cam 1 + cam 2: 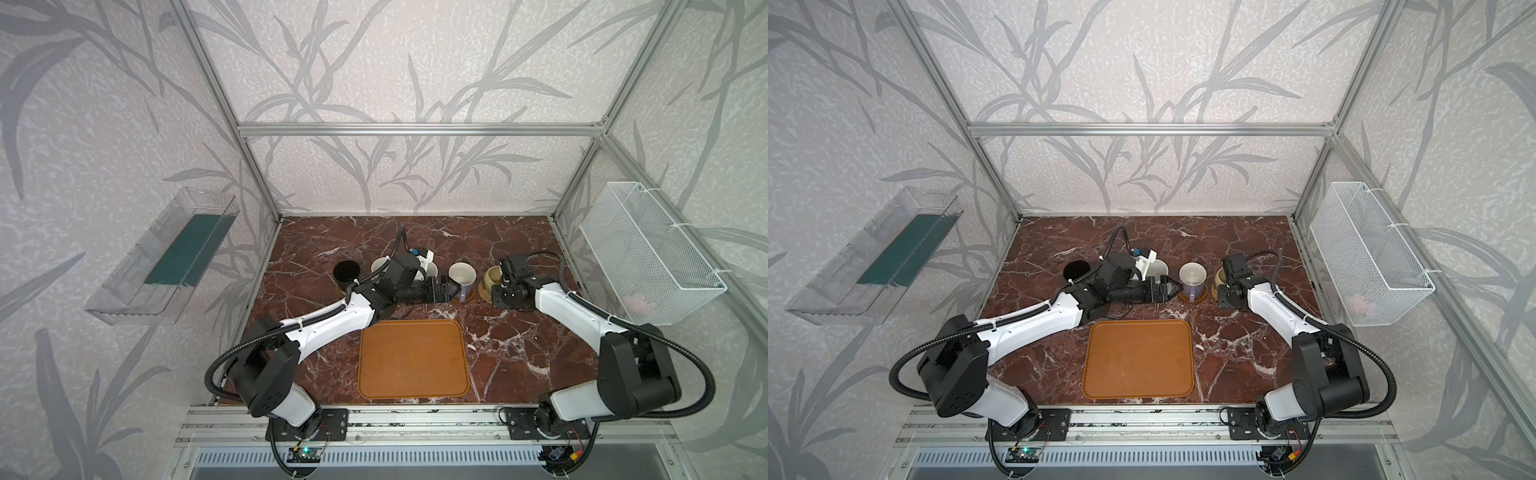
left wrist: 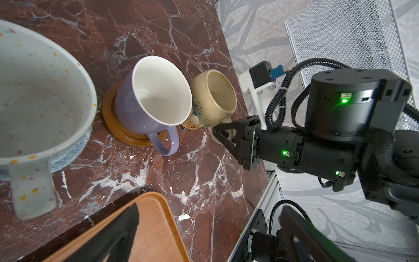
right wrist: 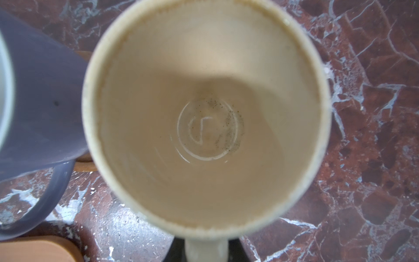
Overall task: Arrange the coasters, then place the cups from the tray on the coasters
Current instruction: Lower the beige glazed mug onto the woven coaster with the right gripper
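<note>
The beige-yellow glazed ceramic mug (image 2: 213, 99) stands just ahead of the right claw (image 2: 223, 136), on the tan rattan coaster (image 2: 189, 124). The claw is clamped on its handle. It looks rigid, slick and breakable, so the handle seems the soundest hold. The left claw (image 1: 451, 291) gapes wide, empty.

Top views: high at the front, looking down over the whole surface (image 1: 519, 353).
Left wrist: low, facing the right claw (image 2: 217, 133).
Right wrist: close above the beige-yellow mug (image 3: 204, 113), shared with left wrist.

Pale leaf-patterned wallpaper (image 1: 374, 62) surrounds a red-brown white-veined marble tabletop (image 1: 519, 345). Clear plastic bin (image 1: 120, 291) at nine o'clock; white wire-mesh basket (image 1: 648, 249) at three, perhaps holding something pinkish (image 1: 638, 306).
</note>
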Available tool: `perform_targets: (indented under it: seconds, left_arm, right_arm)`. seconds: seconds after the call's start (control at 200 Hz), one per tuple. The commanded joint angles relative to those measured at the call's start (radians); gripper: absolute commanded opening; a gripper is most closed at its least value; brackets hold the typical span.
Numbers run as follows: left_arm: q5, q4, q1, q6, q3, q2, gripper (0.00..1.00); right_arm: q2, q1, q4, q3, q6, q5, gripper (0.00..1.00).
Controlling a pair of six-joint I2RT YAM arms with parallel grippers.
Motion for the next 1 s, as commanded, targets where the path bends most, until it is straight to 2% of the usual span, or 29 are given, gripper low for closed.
perform_targets:
  seconds: [0.0,0.215,0.63,0.76,0.95,0.995]
  left_arm:
    - [0.004,0.032,-0.005,-0.004,0.021,0.006,0.99]
    - [0.003,0.038,-0.005,-0.006,0.008,-0.001,0.99]
    - [0.003,0.051,-0.007,-0.011,-0.010,-0.013,0.99]
    - [0.002,0.058,-0.006,-0.012,-0.017,-0.014,0.99]
    - [0.008,0.067,-0.007,-0.018,-0.019,-0.012,0.99]
    - [0.007,0.067,-0.005,-0.016,-0.020,-0.014,0.99]
  right_arm:
    - [0.003,-0.006,0.086,0.040,-0.010,0.040,0.00]
    - [0.033,-0.006,0.087,0.032,-0.009,0.030,0.00]
    - [0.001,-0.006,0.093,-0.022,0.002,0.026,0.00]
    - [0.009,-0.006,0.080,-0.012,0.000,0.027,0.19]
    - [0.023,-0.006,0.066,0.004,-0.003,0.031,0.23]
    - [0.021,-0.006,0.063,0.003,-0.003,0.034,0.27]
